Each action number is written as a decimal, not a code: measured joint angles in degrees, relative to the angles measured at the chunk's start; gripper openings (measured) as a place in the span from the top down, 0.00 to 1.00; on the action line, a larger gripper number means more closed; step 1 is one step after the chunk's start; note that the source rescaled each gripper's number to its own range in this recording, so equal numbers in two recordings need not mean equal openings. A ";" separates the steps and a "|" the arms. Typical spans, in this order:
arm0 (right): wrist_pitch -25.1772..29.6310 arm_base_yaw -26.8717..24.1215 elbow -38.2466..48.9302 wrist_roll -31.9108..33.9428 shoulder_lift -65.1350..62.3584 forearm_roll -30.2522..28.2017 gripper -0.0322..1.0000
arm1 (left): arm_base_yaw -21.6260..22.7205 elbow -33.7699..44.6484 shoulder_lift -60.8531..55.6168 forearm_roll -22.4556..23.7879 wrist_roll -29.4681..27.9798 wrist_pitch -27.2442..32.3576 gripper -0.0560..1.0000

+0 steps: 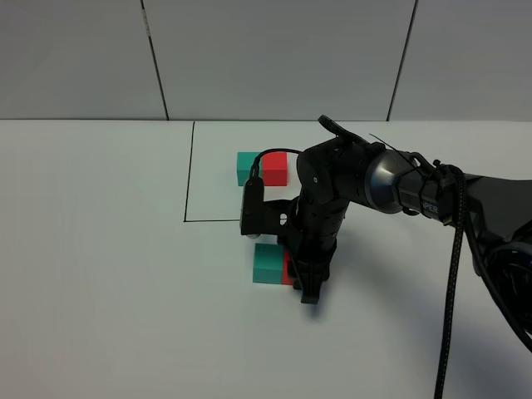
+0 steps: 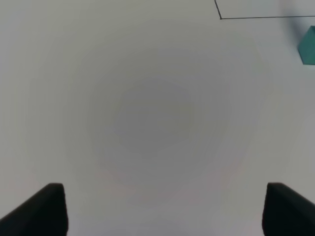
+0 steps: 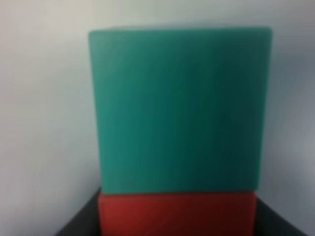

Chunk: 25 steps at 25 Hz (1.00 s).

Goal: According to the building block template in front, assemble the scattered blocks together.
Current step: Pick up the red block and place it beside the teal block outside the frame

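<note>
The building block template, a teal cube (image 1: pixel 248 169) joined to a red cube (image 1: pixel 275 168), lies inside a thin black drawn rectangle (image 1: pixel 189 183). In front of it the loose teal cube (image 1: pixel 268 263) sits on the table, touching the loose red cube (image 1: pixel 288 268), which is mostly hidden by my right gripper (image 1: pixel 301 278). In the right wrist view the red cube (image 3: pixel 177 216) sits between the dark fingers (image 3: pixel 81 223), pressed flush against the teal cube (image 3: pixel 179 110). My left gripper (image 2: pixel 165 191) is open and empty over bare table; the loose teal cube (image 2: pixel 308 46) shows at that view's edge.
The white table (image 1: pixel 100 274) meets a pale panelled wall (image 1: pixel 266 58) at the back. The right arm and its black cable (image 1: pixel 453 274) cross the right side. A corner of the drawn rectangle (image 2: pixel 220 18) shows in the left wrist view.
</note>
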 joint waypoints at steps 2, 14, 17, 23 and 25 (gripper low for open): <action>-0.04 0.00 0.00 -0.40 0.00 0.13 0.97 | -0.01 0.00 0.00 0.00 0.00 0.00 0.13; -2.03 0.00 -0.18 -0.49 0.00 -0.92 0.03 | -0.01 0.00 0.00 0.00 0.00 0.00 0.13; -1.69 0.00 -0.24 -0.05 0.00 -1.77 0.00 | -0.01 0.00 0.00 0.00 0.00 0.00 0.13; 0.92 0.04 -0.24 1.67 -0.55 -4.11 0.00 | -0.01 0.00 0.00 0.00 0.00 0.00 0.13; 2.27 0.04 -0.24 2.40 -1.51 -4.68 0.00 | -0.01 0.00 0.00 0.00 0.00 0.00 0.13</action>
